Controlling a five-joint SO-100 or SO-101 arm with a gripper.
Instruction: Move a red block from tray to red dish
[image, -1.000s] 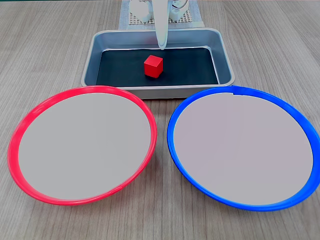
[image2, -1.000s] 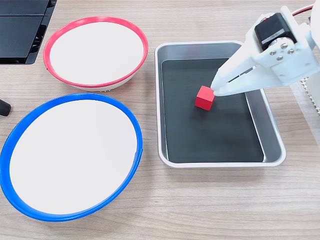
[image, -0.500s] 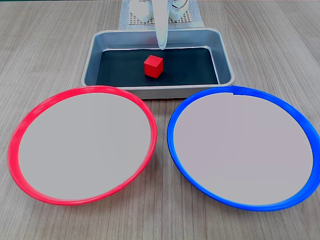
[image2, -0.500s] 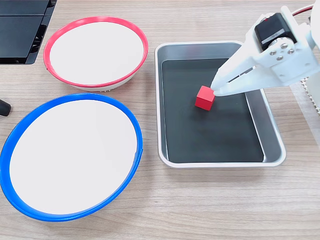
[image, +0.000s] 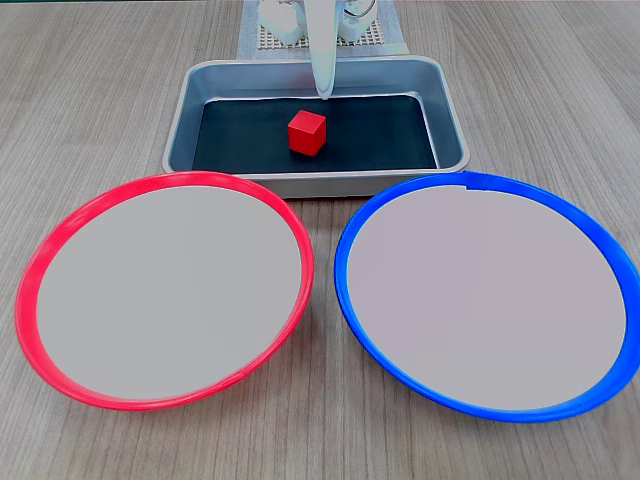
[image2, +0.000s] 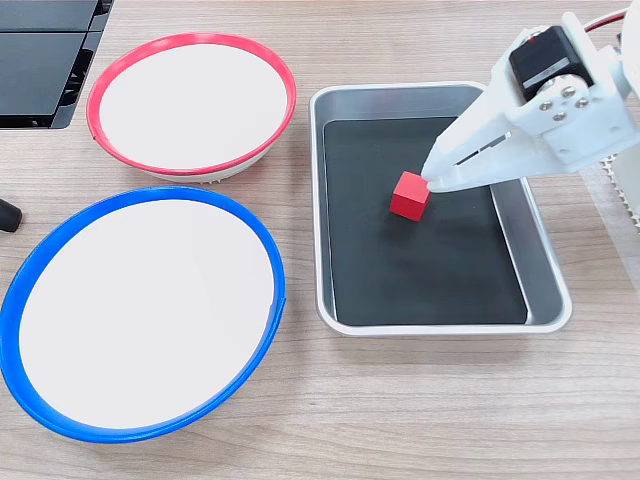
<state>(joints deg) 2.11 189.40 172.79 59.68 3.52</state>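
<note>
Red block (image: 307, 133) sits on the dark floor of the tray (image: 452, 128), roughly central, resting flat and clear of every wall; in the other fixed view it appears at (image2: 409, 194) on the same black floor of the tray (image2: 545, 255). White gripper (image2: 432, 181) reaches into the tray from the right of that view, its tips at the block's upper right corner, touching or just short of it; contact cannot be confirmed. The fingers lie nearly together as one narrow wedge with a thin slot between them, and nothing is held between them. From the front fixed view the gripper (image: 324, 92) hangs as a slim white blade behind the block, its tip just above the tray's far floor edge. Red dish (image: 45, 262) lies on the wooden table (image: 100, 80) in front of the tray toward the left of that view, its pale centre bare; in the other fixed view it sits to the tray's upper left (image2: 284, 90). Blue-rimmed dish (image: 355, 222) lies beside it, rims near but apart, also bare (image2: 268, 255). A black panel (image2: 45, 60) occupies the upper left corner of that view.
</note>
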